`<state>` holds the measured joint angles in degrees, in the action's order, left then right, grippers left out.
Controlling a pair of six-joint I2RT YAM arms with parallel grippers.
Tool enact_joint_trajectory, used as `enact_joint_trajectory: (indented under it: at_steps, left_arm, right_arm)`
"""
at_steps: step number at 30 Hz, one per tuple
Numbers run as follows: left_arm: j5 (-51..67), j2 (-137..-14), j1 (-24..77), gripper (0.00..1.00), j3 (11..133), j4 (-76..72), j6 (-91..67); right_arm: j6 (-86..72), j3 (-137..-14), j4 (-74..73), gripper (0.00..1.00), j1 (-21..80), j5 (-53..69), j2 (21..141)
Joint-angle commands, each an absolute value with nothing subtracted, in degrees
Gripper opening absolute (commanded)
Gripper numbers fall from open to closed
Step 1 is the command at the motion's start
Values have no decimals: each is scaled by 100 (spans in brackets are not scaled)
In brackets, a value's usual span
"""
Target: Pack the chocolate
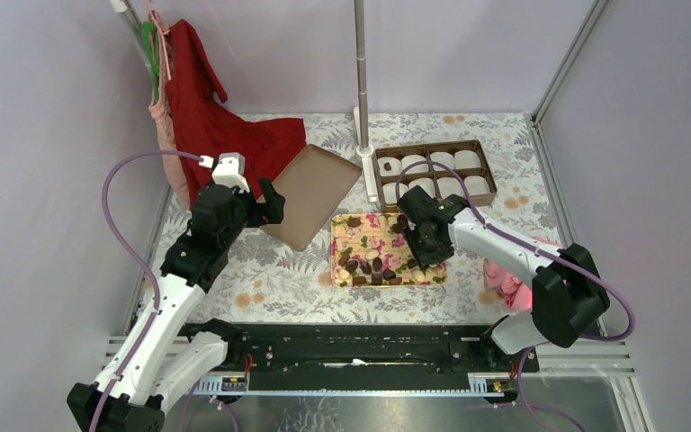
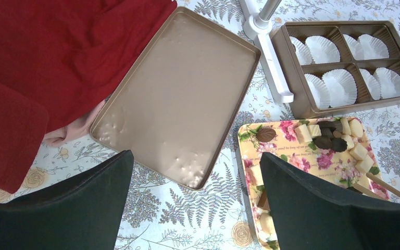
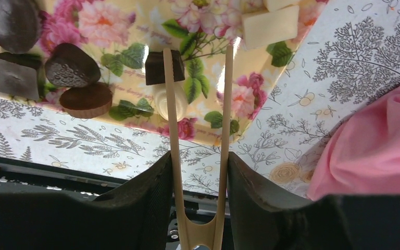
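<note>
Right gripper (image 3: pixel 198 166) is clamped on wooden tongs (image 3: pixel 170 125) with the tines spread. A dark square chocolate (image 3: pixel 164 67) sits against one tine, over the floral tray (image 3: pixel 130 31) where the other pieces lie. Left gripper (image 2: pixel 194 156) is wide open and holds nothing. Tray lettering is faint and illegible.

Glossy tray (image 3: pixel 135 31), wooden tongs (image 3: pixel 171 135), matt chocolate (image 3: pixel 86 99)

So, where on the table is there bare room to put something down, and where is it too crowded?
Bare cloth lies between the floral tray and the black rail, and left of that tray, in front of the lid. The lid itself is empty. It is crowded where tray, box and pole base meet; the right fingers with tongs hang over the tray's front right corner.
</note>
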<state>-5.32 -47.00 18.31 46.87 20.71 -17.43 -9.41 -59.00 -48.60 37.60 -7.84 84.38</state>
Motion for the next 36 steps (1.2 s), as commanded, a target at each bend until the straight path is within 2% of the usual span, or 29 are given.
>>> enact_joint_trajectory:
  at_steps: [1, 18, 36]
  left_arm:
    - [-527, -4657, 1793, 99, 4648, 1982, -1775]
    - [-552, -4668, 1793, 99, 4641, 1978, -1775]
    - [-518, -4607, 1793, 99, 4641, 1978, -1784]
  right_arm:
    - [-1092, -6135, -5139, 45, 3806, -1133, 8275]
    - [-1196, -6302, -5379, 44, 3806, -292, 8204]
    - [-1151, -6308, -5281, 45, 3806, -244, 8758]
